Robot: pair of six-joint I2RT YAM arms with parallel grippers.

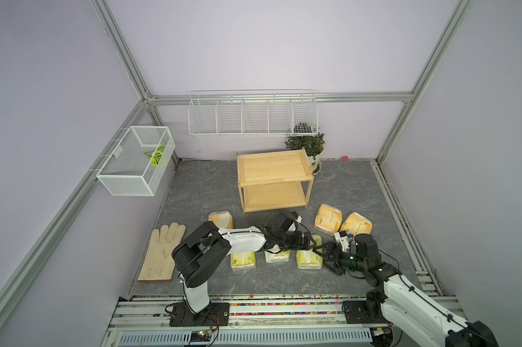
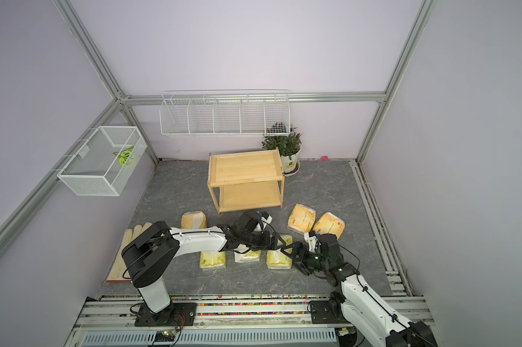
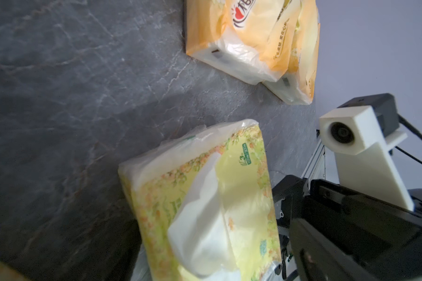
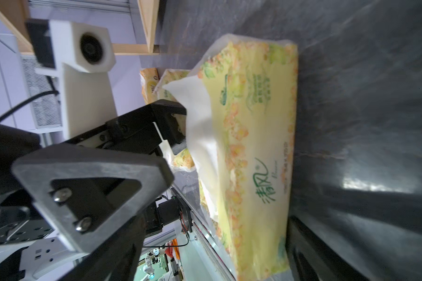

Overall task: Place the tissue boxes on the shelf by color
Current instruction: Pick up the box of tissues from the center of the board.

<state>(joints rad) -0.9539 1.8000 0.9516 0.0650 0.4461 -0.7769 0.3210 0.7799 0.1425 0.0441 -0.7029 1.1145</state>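
The pale wooden shelf (image 1: 273,180) (image 2: 245,180) stands at the back with both tiers bare. Three lemon-yellow tissue boxes lie in a row in front of it (image 1: 243,260) (image 1: 277,256) (image 1: 309,257). Three orange ones lie around them (image 1: 220,219) (image 1: 327,222) (image 1: 356,226). My left gripper (image 1: 306,241) (image 3: 215,262) hangs open over the rightmost lemon pack (image 3: 205,194), a finger on either side of its white tissue tuft. My right gripper (image 1: 326,260) (image 4: 227,219) is open at that same pack's (image 4: 253,146) right end, its jaws spanning it.
A cream glove (image 1: 162,252) lies at the left of the grey mat. A potted plant (image 1: 309,147) stands right behind the shelf. White wire baskets hang on the back wall (image 1: 252,115) and the left wall (image 1: 135,160). The arms' base rail (image 1: 253,303) runs along the front.
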